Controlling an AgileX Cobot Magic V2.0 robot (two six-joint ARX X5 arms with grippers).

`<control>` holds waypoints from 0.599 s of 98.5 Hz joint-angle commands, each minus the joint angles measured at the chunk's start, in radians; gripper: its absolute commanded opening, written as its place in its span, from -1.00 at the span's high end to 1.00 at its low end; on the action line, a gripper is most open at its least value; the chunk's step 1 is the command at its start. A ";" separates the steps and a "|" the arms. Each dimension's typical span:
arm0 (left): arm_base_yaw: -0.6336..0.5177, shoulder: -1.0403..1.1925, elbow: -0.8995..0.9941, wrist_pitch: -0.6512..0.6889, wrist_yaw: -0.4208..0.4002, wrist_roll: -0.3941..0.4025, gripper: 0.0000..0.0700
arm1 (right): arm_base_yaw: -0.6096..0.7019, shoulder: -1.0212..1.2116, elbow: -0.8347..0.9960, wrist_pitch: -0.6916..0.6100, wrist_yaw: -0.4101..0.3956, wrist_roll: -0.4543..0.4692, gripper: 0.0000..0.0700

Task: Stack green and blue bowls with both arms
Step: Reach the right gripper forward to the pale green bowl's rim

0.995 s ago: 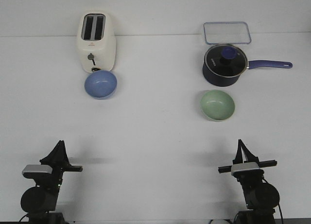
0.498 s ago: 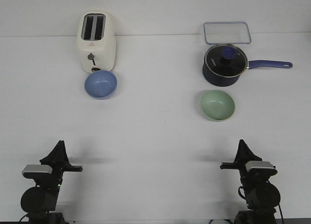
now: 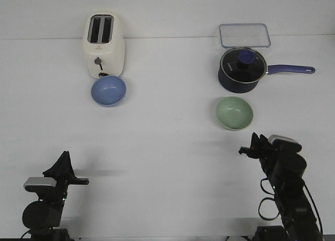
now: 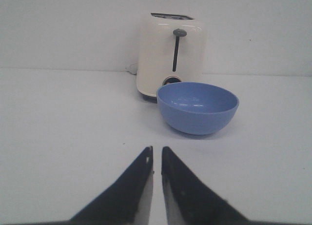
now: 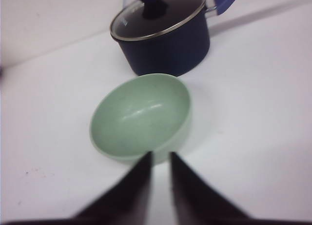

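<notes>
- Table (image 3: pixel 167 141): white, seen from the near edge.
- Blue bowl (image 3: pixel 109 90): far-left part of table, upright, empty, just in front of the toaster (image 3: pixel 103 45); whether they touch is unclear. In the left wrist view the bowl (image 4: pixel 197 107) sits ahead of the fingertips, well apart from them, the toaster (image 4: pixel 169 54) right behind it.
- Green bowl (image 3: pixel 234 113): right half of table, upright, empty, just in front of the saucepan (image 3: pixel 242 69), a small gap between them. Right wrist view shows the bowl (image 5: pixel 141 116) tilted in frame, the saucepan (image 5: pixel 163 37) beyond it.
- Saucepan: dark navy, glass lid on, handle pointing toward the right edge.
- Clear container (image 3: pixel 244 35): far-right corner area, behind the saucepan.
- Left gripper (image 3: pixel 64 163): raised at the near-left corner, well away from both bowls. Wrist view (image 4: pixel 156 154): jaws nearly together, a thin slit between them, nothing held.
- Right gripper (image 3: pixel 250 147): near-right part of table, raised, close in front of the green bowl. Wrist view (image 5: pixel 160 159): tips at the bowl's near rim, narrow gap between them, nothing held; contact with the rim cannot be told.
</notes>
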 commanded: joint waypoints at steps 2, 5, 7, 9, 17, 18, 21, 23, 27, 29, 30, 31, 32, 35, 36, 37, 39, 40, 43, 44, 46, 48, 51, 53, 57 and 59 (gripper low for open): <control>0.000 -0.001 -0.020 0.012 0.004 0.005 0.96 | -0.008 0.140 0.079 0.009 -0.020 -0.025 -0.23; 0.000 -0.001 -0.020 0.013 0.004 0.005 0.96 | -0.012 0.190 0.108 0.009 -0.021 -0.034 -0.23; 0.000 -0.001 -0.020 0.013 0.004 0.005 0.96 | -0.014 0.222 0.127 0.009 -0.021 -0.040 -0.23; 0.000 -0.001 -0.020 0.013 0.004 0.005 0.96 | -0.016 0.254 0.145 0.009 -0.020 -0.047 -0.23; 0.000 -0.001 -0.020 0.013 0.004 0.005 0.96 | -0.026 0.380 0.219 0.009 -0.020 -0.084 -0.23; 0.000 -0.001 -0.020 0.013 0.004 0.005 0.96 | -0.027 0.396 0.229 0.008 -0.019 -0.087 -0.23; 0.000 -0.001 -0.020 0.013 0.004 0.005 0.96 | -0.032 0.443 0.256 0.008 -0.016 -0.095 -0.23; 0.000 -0.001 -0.020 0.012 0.004 0.005 0.96 | -0.035 0.473 0.275 0.008 -0.017 -0.100 -0.23; 0.000 -0.001 -0.020 0.013 0.004 0.005 0.96 | -0.041 0.533 0.314 0.000 -0.017 -0.103 -0.24; 0.000 -0.001 -0.020 0.013 0.004 0.005 0.96 | -0.043 0.563 0.334 -0.005 -0.017 -0.106 -0.25; 0.000 -0.001 -0.020 0.013 0.004 0.005 0.96 | -0.045 0.578 0.344 -0.008 -0.017 -0.108 -0.26; 0.000 -0.001 -0.020 0.013 0.004 0.005 0.96 | -0.047 0.592 0.354 -0.012 -0.017 -0.109 -0.26; 0.000 -0.001 -0.020 0.012 0.004 0.005 0.96 | -0.048 0.606 0.364 -0.016 -0.017 -0.110 -0.26; 0.000 -0.001 -0.020 0.012 0.004 0.005 0.96 | -0.051 0.649 0.393 -0.025 -0.016 -0.114 -0.26; 0.000 -0.001 -0.020 0.013 0.004 0.005 0.96 | -0.053 0.663 0.402 -0.027 -0.016 -0.116 -0.26; 0.000 -0.001 -0.020 0.013 0.004 0.005 0.96 | -0.054 0.677 0.411 -0.030 -0.016 -0.119 -0.26; 0.000 -0.001 -0.020 0.013 0.004 0.005 0.96 | -0.056 0.704 0.428 -0.033 -0.016 -0.121 -0.26; 0.000 -0.001 -0.020 0.013 0.004 0.005 0.96 | -0.058 0.717 0.437 -0.035 -0.016 -0.123 -0.26; 0.000 -0.001 -0.020 0.012 0.004 0.005 0.96 | -0.061 0.754 0.463 -0.043 -0.016 -0.125 -0.25; 0.000 -0.001 -0.020 0.012 0.004 0.005 0.96 | -0.061 0.766 0.471 -0.045 -0.016 -0.126 -0.25; 0.000 -0.001 -0.020 0.012 0.004 0.005 0.96 | -0.062 0.790 0.488 -0.051 -0.016 -0.128 -0.25; 0.000 -0.001 -0.020 0.013 0.004 0.005 0.96 | -0.064 0.814 0.504 -0.061 -0.016 -0.128 -0.25; 0.000 -0.001 -0.020 0.013 0.004 0.005 0.96 | -0.066 0.848 0.529 -0.077 -0.016 -0.127 -0.25; 0.000 -0.001 -0.020 0.012 0.004 0.005 0.96 | -0.068 0.870 0.545 -0.091 -0.016 -0.127 -0.25; 0.000 -0.001 -0.020 0.012 0.004 0.005 0.96 | -0.071 0.907 0.574 -0.116 -0.016 -0.127 -0.24; 0.000 -0.001 -0.020 0.012 0.004 0.005 0.96 | -0.072 0.925 0.587 -0.127 -0.016 -0.127 -0.20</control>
